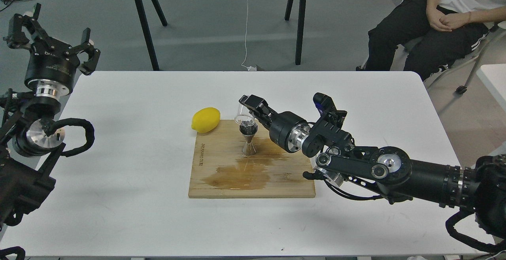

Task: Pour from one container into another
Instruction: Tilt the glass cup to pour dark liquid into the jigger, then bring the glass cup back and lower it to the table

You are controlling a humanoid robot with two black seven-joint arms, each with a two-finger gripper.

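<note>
The steel jigger (249, 142) stands upright on the wooden cutting board (221, 181), at its back middle. Right over the jigger's mouth is the small clear glass cup (244, 118), tipped, with its mouth down toward the jigger. My right gripper (248, 114) is shut on the cup, reaching in from the right. My left gripper (51, 34) is raised off the table's far left corner, fingers spread and holding nothing.
A yellow lemon (206, 119) lies at the board's back left corner. Wet brown stains spread across the board's middle. A seated person (435, 23) is at the far right, and black table legs (146, 23) stand beyond the white table (118, 153).
</note>
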